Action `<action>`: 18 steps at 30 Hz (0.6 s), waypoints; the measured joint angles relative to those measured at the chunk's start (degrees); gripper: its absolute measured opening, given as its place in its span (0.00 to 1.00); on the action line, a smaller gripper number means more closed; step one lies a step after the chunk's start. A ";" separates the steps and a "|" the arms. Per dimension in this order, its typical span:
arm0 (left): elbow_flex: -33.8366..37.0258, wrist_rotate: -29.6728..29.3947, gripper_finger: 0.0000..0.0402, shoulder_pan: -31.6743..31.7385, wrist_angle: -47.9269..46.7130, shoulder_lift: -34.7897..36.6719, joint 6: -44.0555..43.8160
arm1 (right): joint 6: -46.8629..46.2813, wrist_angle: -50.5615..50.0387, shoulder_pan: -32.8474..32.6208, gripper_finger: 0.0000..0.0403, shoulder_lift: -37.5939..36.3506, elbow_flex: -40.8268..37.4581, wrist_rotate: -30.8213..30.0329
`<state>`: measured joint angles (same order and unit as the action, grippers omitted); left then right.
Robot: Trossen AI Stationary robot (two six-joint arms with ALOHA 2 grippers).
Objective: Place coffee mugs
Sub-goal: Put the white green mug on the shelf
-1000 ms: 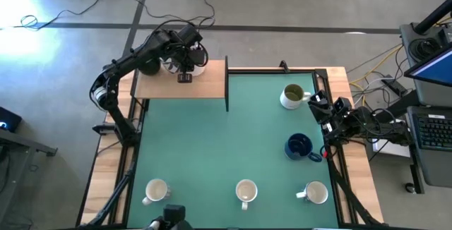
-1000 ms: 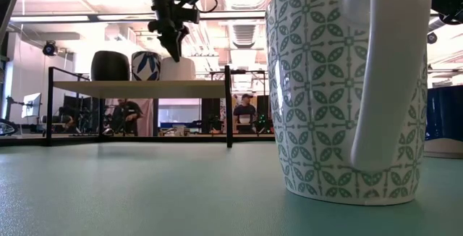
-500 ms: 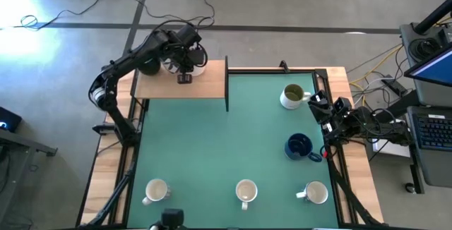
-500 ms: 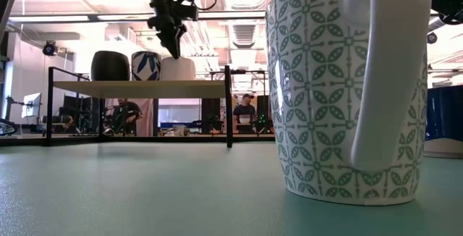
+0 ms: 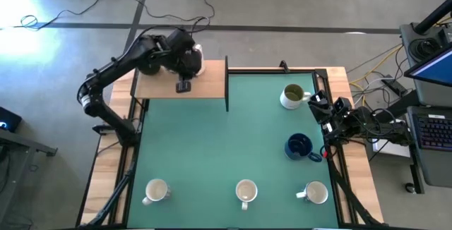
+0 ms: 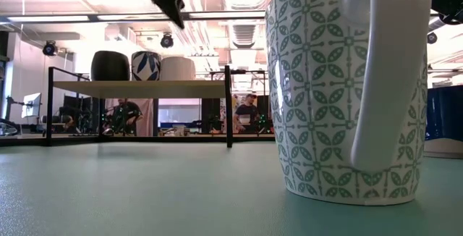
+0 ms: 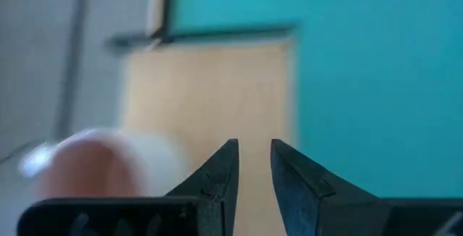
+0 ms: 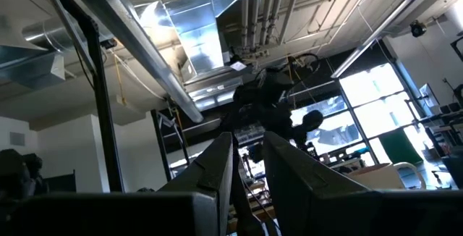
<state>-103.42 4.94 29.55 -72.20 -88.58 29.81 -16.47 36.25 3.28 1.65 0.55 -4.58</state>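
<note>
Overhead, the left gripper (image 5: pixel 183 86) hangs above the raised wooden shelf (image 5: pixel 162 87) at the upper left of the frame, its two fingers (image 7: pixel 221 174) slightly apart and holding nothing. Three mugs stand upright in a row on the shelf: a dark one (image 6: pixel 110 66), a leaf-patterned one (image 6: pixel 145 66) and a cream one (image 6: pixel 177 68); from above the arm hides most of them. A patterned white mug (image 6: pixel 347 84) fills the right of the table-level frame, handle toward the camera, its top cut off. On the green mat (image 5: pixel 212 145), an olive-lined mug (image 5: pixel 293 96) and a dark blue mug (image 5: pixel 299 147) sit at right, beside the idle right gripper (image 5: pixel 318 106), whose fingers stand slightly apart. Three white mugs (image 5: pixel 246 192) line the lower edge.
</note>
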 joint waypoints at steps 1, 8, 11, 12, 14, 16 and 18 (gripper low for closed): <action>0.00 3.19 0.16 -0.82 -0.02 0.48 -1.31 | 0.00 0.00 -0.01 0.17 0.00 0.00 0.00; 1.45 11.42 0.16 -9.65 0.21 1.30 -9.90 | 0.00 0.00 -0.01 0.17 0.00 0.01 0.00; 4.36 11.47 0.16 -14.60 2.39 1.30 -11.61 | 0.00 0.00 0.01 0.17 0.00 0.00 0.00; 5.35 11.50 0.16 -16.27 2.79 1.29 -12.30 | 0.00 0.00 0.00 0.17 -0.02 0.01 0.00; 7.30 11.01 0.16 -19.40 3.79 1.26 -14.81 | 0.00 0.00 -0.01 0.17 0.00 0.01 0.00; 8.59 8.69 0.16 -22.17 3.91 1.26 -18.34 | 0.00 0.00 0.01 0.17 0.00 -0.01 0.00; 9.31 5.07 0.16 -24.73 3.97 1.26 -22.70 | 0.00 0.00 -0.01 0.17 0.00 0.00 0.00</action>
<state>-94.11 10.01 4.81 -68.23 -87.33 7.11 -16.47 36.25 3.27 1.65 0.55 -4.58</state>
